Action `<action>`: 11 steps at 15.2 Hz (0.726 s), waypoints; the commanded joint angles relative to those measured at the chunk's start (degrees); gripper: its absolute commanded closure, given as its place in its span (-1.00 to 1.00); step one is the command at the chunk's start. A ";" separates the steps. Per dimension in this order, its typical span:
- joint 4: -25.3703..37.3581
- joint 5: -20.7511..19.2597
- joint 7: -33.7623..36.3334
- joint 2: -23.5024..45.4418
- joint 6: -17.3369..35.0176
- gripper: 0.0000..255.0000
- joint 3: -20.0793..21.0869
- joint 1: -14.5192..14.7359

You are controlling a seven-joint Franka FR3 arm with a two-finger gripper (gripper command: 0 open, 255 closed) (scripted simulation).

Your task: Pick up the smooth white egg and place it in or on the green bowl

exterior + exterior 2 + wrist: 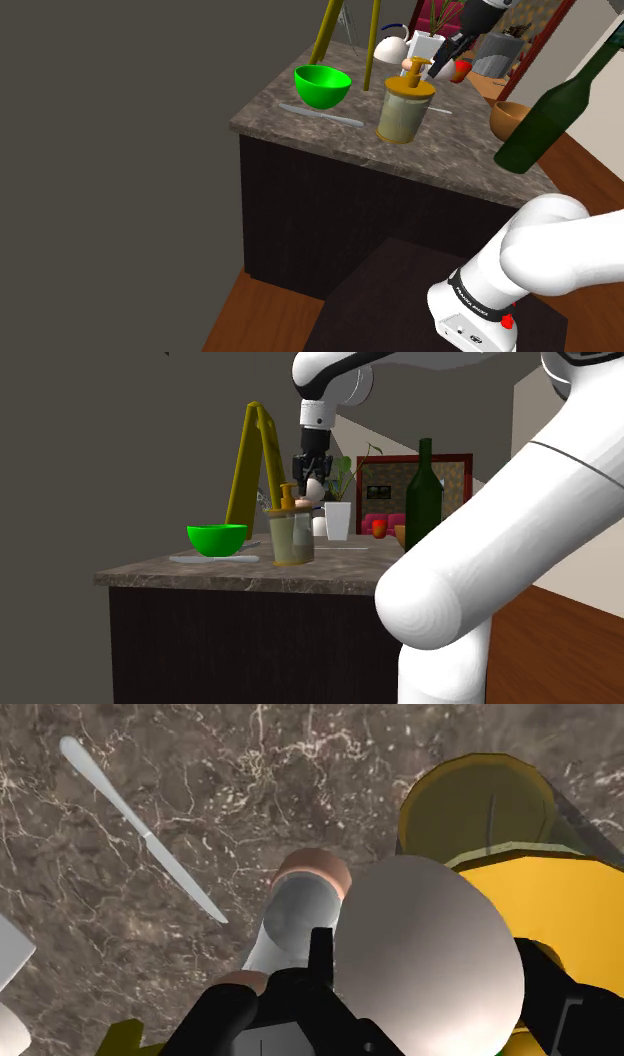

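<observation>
On the counter (450,150), by the shoulder view: bowl (322,87) near the left edge, knife (320,113) just before it along the near edge, dispenser (405,108) right of both, bottle (555,115) toward the near right corner. Egg (425,954) clasped in the gripper (314,487), seemingly above and just behind the dispenser.

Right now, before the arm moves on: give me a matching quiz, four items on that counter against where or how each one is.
Things:
1. white egg
2. green bowl
3. knife
4. dark green bottle

States:
a. lies flat on the marble counter, next to the bowl
b. stands upright on the counter
c. clasped in the gripper, over the soap dispenser
d. sits open side up near the counter's corner, nothing in it

Pairs: 1-c, 2-d, 3-a, 4-b
</observation>
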 commanded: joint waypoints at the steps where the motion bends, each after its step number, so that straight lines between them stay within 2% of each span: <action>1: 2.46 0.81 1.70 4.18 1.41 1.00 1.00 0.94; 11: 18.12 3.48 7.66 23.76 4.13 1.00 4.64 4.18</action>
